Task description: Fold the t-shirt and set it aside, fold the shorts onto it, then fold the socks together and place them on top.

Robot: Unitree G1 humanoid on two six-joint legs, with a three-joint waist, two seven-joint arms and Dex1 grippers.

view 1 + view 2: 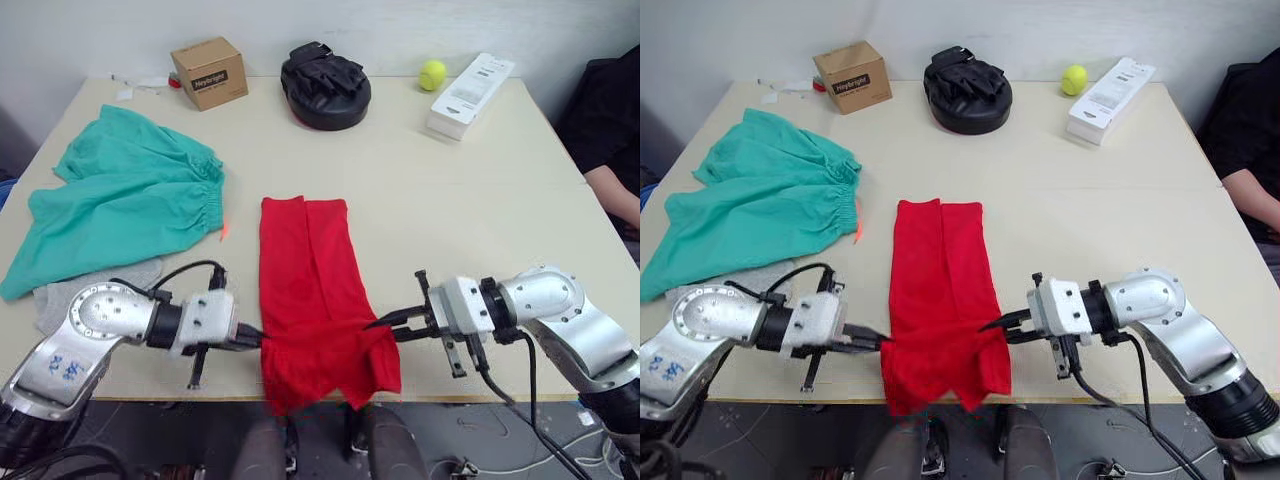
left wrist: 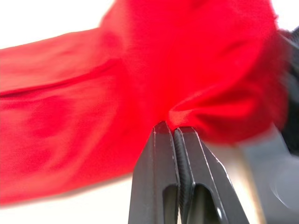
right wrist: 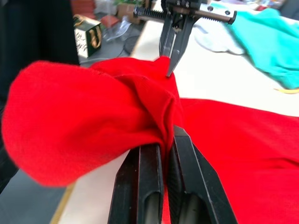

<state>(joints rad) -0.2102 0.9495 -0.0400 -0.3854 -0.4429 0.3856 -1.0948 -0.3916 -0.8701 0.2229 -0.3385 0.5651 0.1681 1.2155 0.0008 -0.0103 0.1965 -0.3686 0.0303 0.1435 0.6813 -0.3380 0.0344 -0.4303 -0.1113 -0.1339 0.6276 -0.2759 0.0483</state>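
T-shirt point(image 1: 308, 290) folded into long strip, lower centre of frame, near end bunched over table edge. Left gripper point(image 1: 255, 340) clamped on its lower-left edge; right gripper point(image 1: 385, 324) clamped on lower-right edge.

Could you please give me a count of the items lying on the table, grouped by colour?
Red: 1, the t-shirt
Teal-green: 1, the shorts
Grey: 1 patch, the socks
Brown: 1, cardboard box
Black: 1, round pad
Yellow: 1, ball
White: 1, long pack
Total: 7
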